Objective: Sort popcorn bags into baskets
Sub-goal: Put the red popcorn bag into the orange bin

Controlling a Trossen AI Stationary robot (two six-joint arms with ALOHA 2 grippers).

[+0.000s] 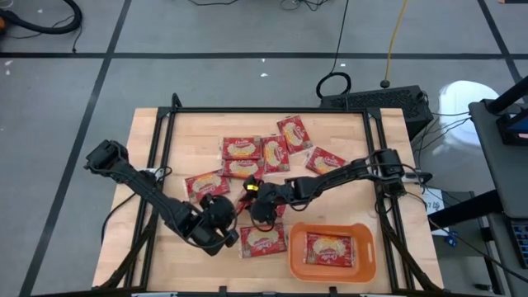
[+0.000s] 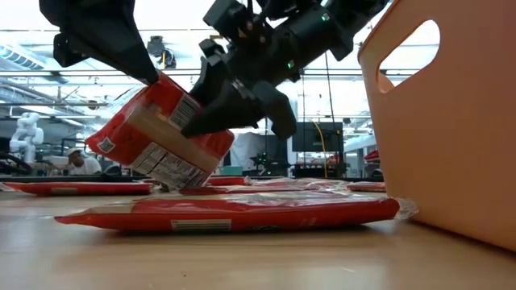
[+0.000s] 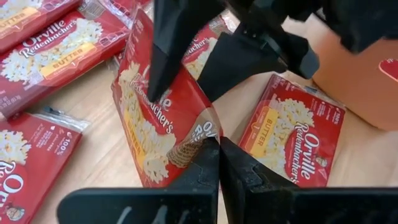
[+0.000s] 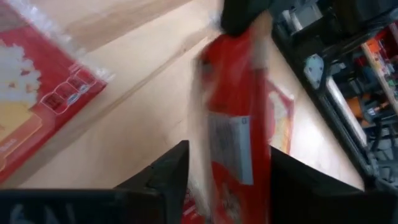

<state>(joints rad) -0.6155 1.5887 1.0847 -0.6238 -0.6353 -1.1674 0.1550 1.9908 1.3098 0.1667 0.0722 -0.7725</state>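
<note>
Left gripper [image 3: 217, 146] pinches a tilted popcorn bag [image 3: 158, 118]; right gripper [image 4: 227, 168] straddles it, partly open.

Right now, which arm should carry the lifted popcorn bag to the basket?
Right. The right claw is at the raised popcorn bag that the left claw pinches, and the basket lies on the right arm's side.
</note>
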